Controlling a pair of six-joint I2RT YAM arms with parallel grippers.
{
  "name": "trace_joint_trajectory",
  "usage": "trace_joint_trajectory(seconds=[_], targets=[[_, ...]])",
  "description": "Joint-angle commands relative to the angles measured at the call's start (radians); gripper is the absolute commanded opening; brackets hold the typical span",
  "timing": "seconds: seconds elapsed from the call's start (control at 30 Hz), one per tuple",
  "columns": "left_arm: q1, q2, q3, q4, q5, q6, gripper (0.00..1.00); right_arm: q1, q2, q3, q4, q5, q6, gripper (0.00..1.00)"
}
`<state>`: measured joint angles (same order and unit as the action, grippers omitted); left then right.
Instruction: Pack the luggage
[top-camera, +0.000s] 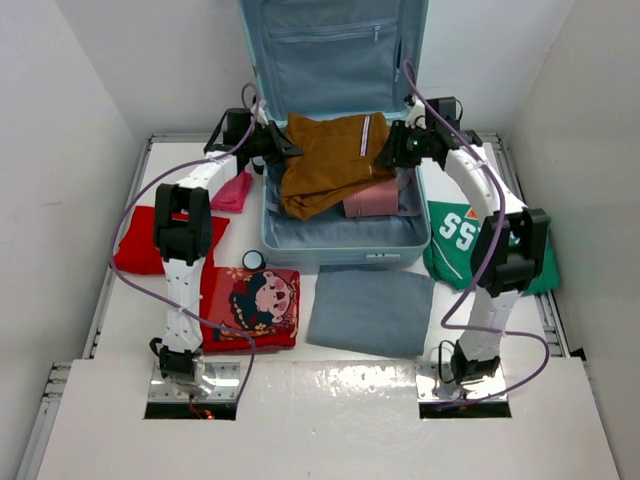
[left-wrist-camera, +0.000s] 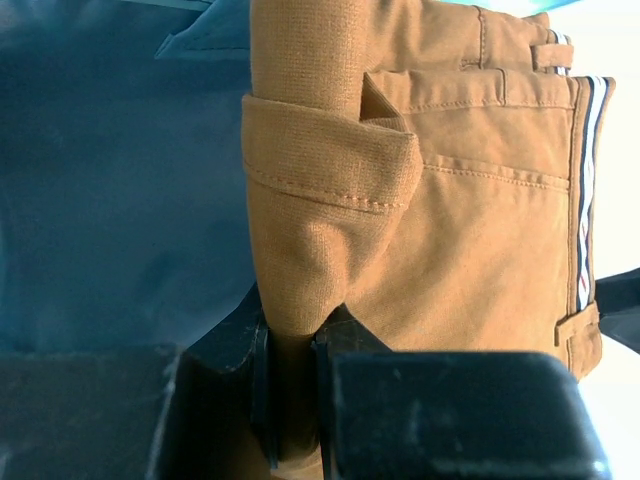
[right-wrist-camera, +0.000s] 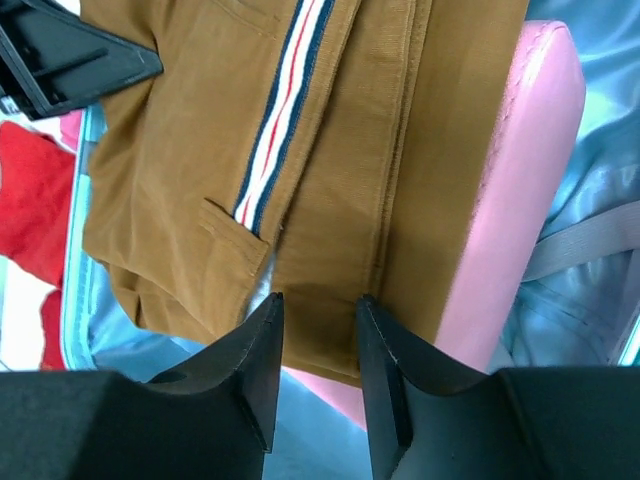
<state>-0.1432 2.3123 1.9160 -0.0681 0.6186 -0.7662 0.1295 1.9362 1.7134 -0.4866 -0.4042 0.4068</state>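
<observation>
Over open luggage (top-camera: 340, 252), left hand (left-wrist-camera: 290, 350) clamps brown trousers (left-wrist-camera: 480, 200); right hand (right-wrist-camera: 318, 310) at waistband edge, grip unclear.

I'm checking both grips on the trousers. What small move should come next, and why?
Probably close the right fingers: they straddle the edge of the trousers with a gap showing between them, while the left fingers pinch the other side tightly.

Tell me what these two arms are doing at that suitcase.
Both arms are at the open pale blue suitcase, working on brown trousers lying in it, partly over a pink case. The left gripper pinches a fold of them; the right gripper has its jaws apart at their edge. A grey cloth lies on the table.
</observation>
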Motion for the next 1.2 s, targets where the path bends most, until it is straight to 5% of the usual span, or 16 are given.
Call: trace_joint_trajectory(seconds=[0.0,0.13,0.3,0.57,0.87,1.17], targets=[[0.019,-0.019,0.017,-0.015,-0.088,0.032,0.0,-0.005,-0.043,-0.035,-0.029,-0.011,-0.071,0.35],[0.019,-0.019,0.017,-0.015,-0.088,0.031,0.0,-0.047,-0.176,-0.168,-0.007,-0.123,-0.172,0.35],[0.01,-0.01,0.017,-0.015,-0.088,0.021,0.0,-0.048,-0.27,-0.328,0.077,-0.157,-0.218,0.08],[0.001,-0.01,0.017,-0.015,-0.088,0.011,0.0,0.022,-0.276,-0.389,0.16,-0.133,-0.241,0.12],[0.001,-0.02,0.029,-0.088,-0.126,0.079,0.0,0.084,-0.142,-0.316,0.169,0.122,-0.272,0.12],[0.001,-0.033,0.247,-0.447,-0.497,0.442,0.0,0.021,-0.157,-0.357,0.122,0.327,-0.286,0.07]])
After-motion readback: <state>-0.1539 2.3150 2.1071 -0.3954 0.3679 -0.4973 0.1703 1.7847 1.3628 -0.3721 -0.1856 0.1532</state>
